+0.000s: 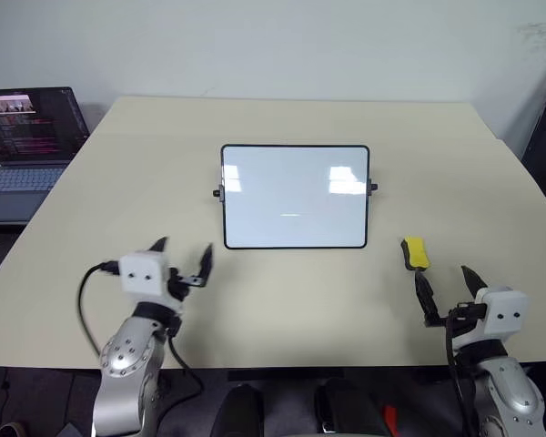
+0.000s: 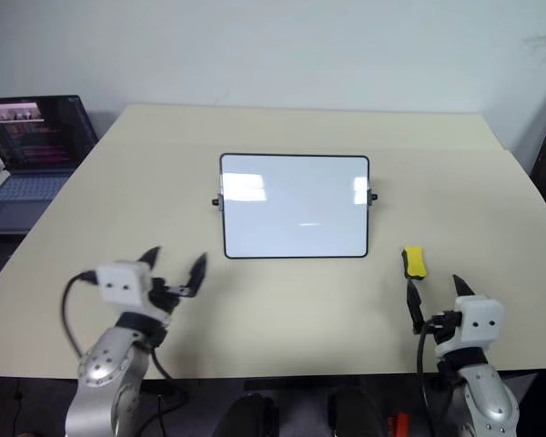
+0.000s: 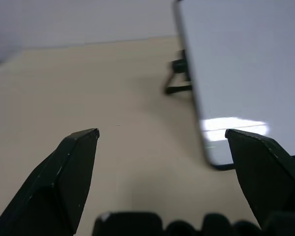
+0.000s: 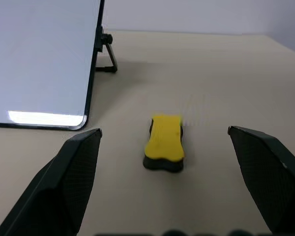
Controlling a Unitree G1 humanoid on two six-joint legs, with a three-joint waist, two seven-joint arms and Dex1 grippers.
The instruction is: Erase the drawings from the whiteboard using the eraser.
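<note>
So the board looked basically wiped already: no drawings could be made out on it, just glare and maybe one faint short line near the middle, too small to call. The eraser had been set down on the surface, just off the board's lower right corner, apart from the frame, yellow side up.

The right end effector was seen just near-side of the eraser, fingers spread wide, nothing held. The left end effector sat off the board's lower left corner, also spread apart and empty.

Judging from that, the wiping step looked done and the put-down finished. If that faint line is real ink, the eraser would need to be re-gripped across its narrow waist and one more pass made over the board's middle.
</note>
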